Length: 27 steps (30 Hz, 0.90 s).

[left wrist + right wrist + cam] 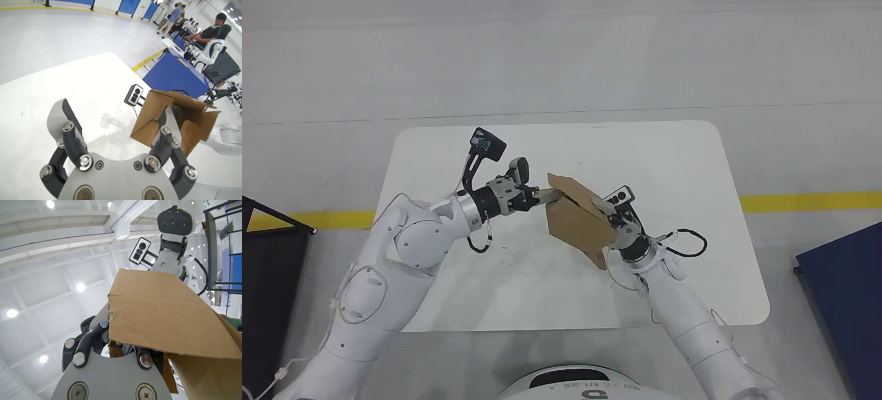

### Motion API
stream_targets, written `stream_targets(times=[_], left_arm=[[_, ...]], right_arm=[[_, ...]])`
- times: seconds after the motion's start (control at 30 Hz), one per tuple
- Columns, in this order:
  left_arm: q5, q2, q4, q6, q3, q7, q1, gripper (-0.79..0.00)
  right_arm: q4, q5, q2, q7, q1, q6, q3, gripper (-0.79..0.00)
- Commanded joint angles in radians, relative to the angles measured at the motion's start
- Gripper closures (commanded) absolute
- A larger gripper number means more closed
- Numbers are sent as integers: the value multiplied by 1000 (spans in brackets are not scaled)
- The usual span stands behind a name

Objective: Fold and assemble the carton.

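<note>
The carton (577, 222) hangs tilted over the middle of the worktop (672, 160), half formed, with its flaps loose. My right claw (608, 226), at the carton's 3 o'clock, is clamped on one wall, I judge, since nothing else carries it. That grip keeps the open end turned toward 10 o'clock. There my left claw (539, 197) stands spread wide, one pad (164, 115) laid against an inner flap and the other clear of the cardboard, placed to push that flap rather than grip it.
</note>
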Motion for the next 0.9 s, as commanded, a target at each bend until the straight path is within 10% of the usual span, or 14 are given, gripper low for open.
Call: stream_targets(times=[0.0,0.87], left_arm=[[2,-2,4,4,10,-1,-8,-785],[8,-12,30,27,37,-21,-51,-785]], right_arm=[[-3,-3,0,-1,-2,-3,0,0],[1,10,4,0,3,11,4,0]])
